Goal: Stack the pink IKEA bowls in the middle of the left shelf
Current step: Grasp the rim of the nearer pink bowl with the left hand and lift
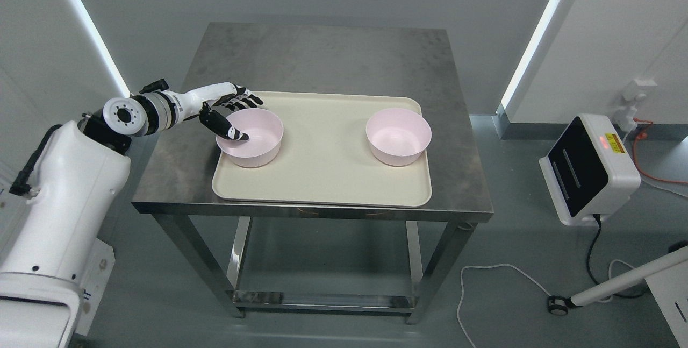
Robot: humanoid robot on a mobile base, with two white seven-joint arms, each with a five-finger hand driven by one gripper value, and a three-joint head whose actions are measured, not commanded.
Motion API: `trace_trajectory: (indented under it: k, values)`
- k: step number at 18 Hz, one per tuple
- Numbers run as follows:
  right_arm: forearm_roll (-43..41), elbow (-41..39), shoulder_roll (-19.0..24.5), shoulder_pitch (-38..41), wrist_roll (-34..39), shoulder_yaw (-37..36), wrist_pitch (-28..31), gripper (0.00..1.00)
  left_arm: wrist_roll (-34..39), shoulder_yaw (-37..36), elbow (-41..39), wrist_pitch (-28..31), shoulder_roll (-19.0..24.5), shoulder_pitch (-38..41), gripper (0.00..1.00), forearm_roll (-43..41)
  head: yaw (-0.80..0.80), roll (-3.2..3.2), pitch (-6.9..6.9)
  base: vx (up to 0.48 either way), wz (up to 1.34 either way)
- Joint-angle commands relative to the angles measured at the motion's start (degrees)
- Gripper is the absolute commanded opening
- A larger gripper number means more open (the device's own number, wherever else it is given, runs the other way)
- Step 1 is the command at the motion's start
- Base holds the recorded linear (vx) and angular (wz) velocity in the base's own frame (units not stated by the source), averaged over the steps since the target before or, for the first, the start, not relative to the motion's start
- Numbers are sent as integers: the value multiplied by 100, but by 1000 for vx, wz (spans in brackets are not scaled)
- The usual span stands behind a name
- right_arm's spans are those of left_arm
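Note:
Two pink bowls stand upright on a cream tray (322,186) on the steel table. The left bowl (258,146) is near the tray's left edge and the right bowl (399,138) near its right edge. My left hand (248,119) reaches in from the left and straddles the left bowl's far-left rim. Its thumb (236,133) dips inside the bowl and its fingers (244,100) are stretched out just outside the rim. The hand is open and the bowl rests on the tray. My right arm is out of view.
The steel table (322,57) has bare surface behind the tray and a low shelf bar (322,299) underneath. A white device (588,168) with cables sits on the floor at right. No shelf with bowls shows.

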Motion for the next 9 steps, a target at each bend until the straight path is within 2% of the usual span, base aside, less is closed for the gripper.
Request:
trace_trajectory:
  k: [1, 9]
  values:
    - [-18, -193, -100, 167, 2, -62, -28, 100, 7, 211, 284, -9, -353, -22, 52, -12, 0, 0, 0, 0, 0]
    - [-18, -193, -100, 167, 2, -62, -28, 100, 86, 518, 302, -18, -398, -39, 32, -12, 0, 0, 0, 0, 5]
